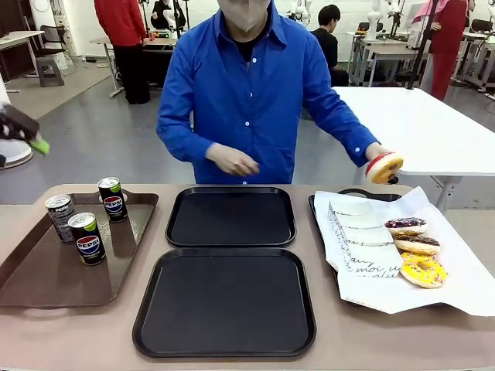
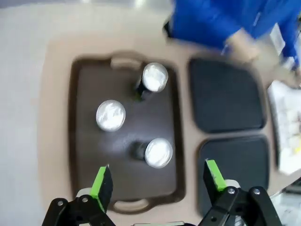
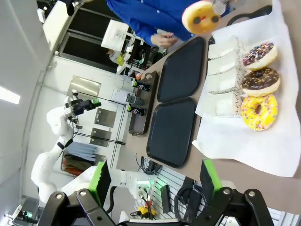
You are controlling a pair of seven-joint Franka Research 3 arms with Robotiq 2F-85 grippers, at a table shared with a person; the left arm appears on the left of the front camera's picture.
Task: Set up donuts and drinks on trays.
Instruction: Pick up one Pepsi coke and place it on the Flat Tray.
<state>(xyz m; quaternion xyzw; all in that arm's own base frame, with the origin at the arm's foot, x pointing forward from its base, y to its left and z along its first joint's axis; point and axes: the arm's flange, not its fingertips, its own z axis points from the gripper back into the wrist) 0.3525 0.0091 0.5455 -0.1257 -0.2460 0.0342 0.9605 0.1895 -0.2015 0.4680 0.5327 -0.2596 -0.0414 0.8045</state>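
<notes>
Posture: left gripper (image 2: 157, 179) hangs high above the brown tray (image 2: 89, 155), pointing down at a slant, its jaws spread wide with nothing between them. Right gripper (image 3: 155, 175) is likewise raised and spread wide, empty, looking across the right end of the table (image 1: 77, 340). The person in a blue shirt stands at the far side. One hand (image 1: 373, 152) is stretched out sideways above the far corner of the white paper (image 1: 464, 290), holding a red-glazed donut (image 1: 385, 167) on edge. The other hand (image 1: 236, 162) is held loosely in front of the body. Three more donuts (image 1: 418, 246) lie in a row on the paper: one chocolate with sprinkles, one plain chocolate, one yellow with sprinkles. They sit just beside flat white boxes (image 1: 360, 239) with script lettering. Three cans (image 1: 88, 238) stand upright on the brown tray, two black with a round logo, one grey-patterned. Two black trays (image 1: 230, 218) lie bare in the middle of the table, one behind the other, close together. The table top is tan. Behind it are a grey floor (image 1: 100, 139), white tables (image 1: 433, 124) and other people.
</notes>
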